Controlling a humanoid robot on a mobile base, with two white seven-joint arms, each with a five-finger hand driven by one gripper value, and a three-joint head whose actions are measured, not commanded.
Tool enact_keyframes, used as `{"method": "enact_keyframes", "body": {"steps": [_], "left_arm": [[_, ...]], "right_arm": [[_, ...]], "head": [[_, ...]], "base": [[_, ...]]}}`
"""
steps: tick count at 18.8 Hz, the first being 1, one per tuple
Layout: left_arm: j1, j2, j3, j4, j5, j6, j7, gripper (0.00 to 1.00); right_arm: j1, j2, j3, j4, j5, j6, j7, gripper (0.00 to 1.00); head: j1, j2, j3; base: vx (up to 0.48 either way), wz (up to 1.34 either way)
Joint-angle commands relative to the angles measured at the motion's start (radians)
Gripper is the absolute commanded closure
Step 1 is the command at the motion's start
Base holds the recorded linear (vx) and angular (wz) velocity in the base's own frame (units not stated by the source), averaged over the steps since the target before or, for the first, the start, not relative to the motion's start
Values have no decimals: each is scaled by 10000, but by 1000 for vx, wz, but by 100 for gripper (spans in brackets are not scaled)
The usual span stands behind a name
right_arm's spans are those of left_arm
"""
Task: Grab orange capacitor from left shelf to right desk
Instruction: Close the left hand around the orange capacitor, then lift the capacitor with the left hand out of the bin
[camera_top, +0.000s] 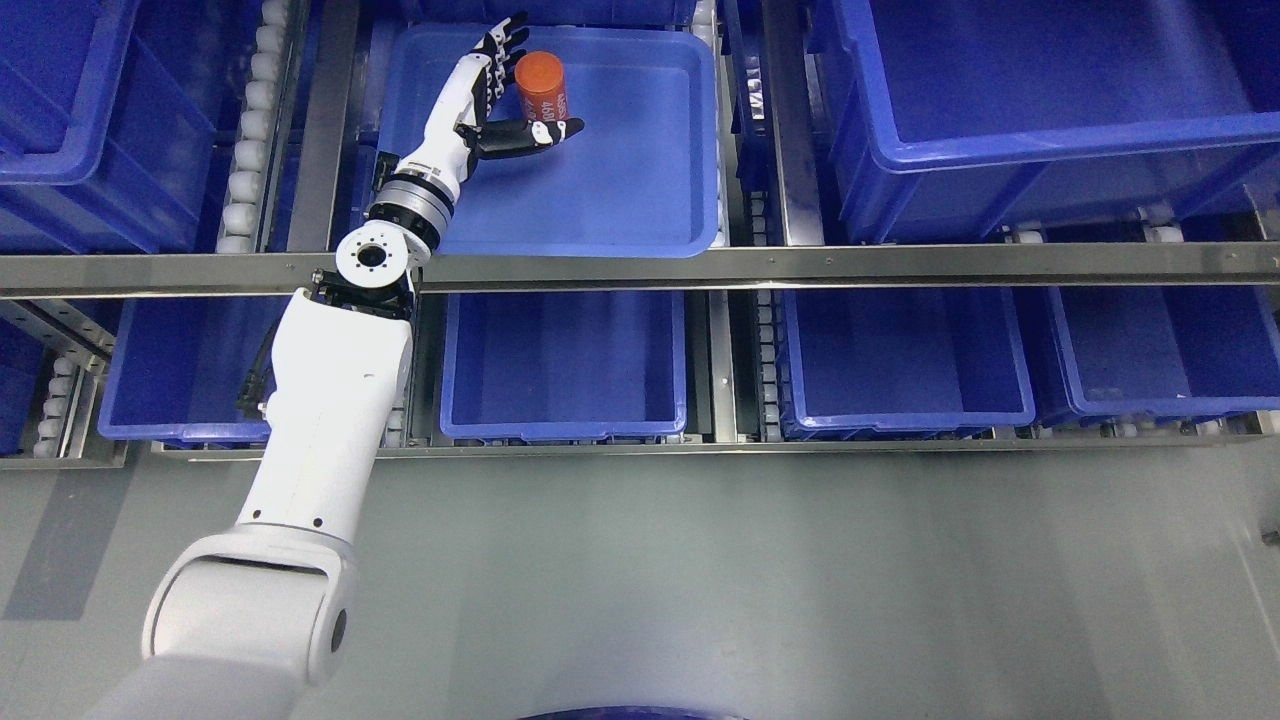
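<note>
Your left hand (500, 95) sits in the shallow blue tray (640, 190) on the upper shelf, fingers spread wide, not closed on anything. The orange capacitor (543, 88) stands just right of the fingers, w/ the thumb reaching across in front of it; contact unclear. Steel rail (800, 268) crosses in front, deeper blue bins (562, 365) below. Capacitor print only partly readable.

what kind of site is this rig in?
Probably a warehouse or factory parts store: rows of blue plastic bins on metal flow racks with white rollers. The left hand is open around an orange cylindrical capacitor in a shallow blue tray.
</note>
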Motion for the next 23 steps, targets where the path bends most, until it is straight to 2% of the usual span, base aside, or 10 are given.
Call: {"method": "enact_keyframes", "body": {"steps": [1,4,7,10,12,13,15,23], "left_arm": [[-191,157,-680,1757,-28,-355,-70,14],[-146,157,-497,1772,-12,-1121,-285,36],[-84,157,115,1772,3,-1843,-300,66],[-7,157,500,1757,33,-2120,-331,82],[23,157,714,1757,125,-2593,-453,96],[69,157,898,1757,171,-2793,-560,100],[85,157,1114,1605,187,-2979,-775,100],[116,157,1360,-1690,1243,-2934,-822,100]], "right_arm": [[139,-175,-107,-337,0,-6,8,0],[139,-175,-107,-337,0,-6,8,0],[139,-175,-107,-337,0,-6,8,0],[139,-175,-107,-337,0,-6,8,0],[139,-175,-107,-337,0,-6,8,0],[139,-175,-107,-337,0,-6,8,0],[139,-175,-107,-337,0,-6,8,0],[139,-175,-107,-337,0,-6,8,0]], "head": [[0,0,0],[0,0,0],[0,0,0],[0,0,0],[0,0,0],[0,0,0],[0,0,0],[0,0,0]], "base": [[112,0],[105,0],[87,7],[68,16],[29,-1],[14,-2],[0,0],[-26,-1]]}}
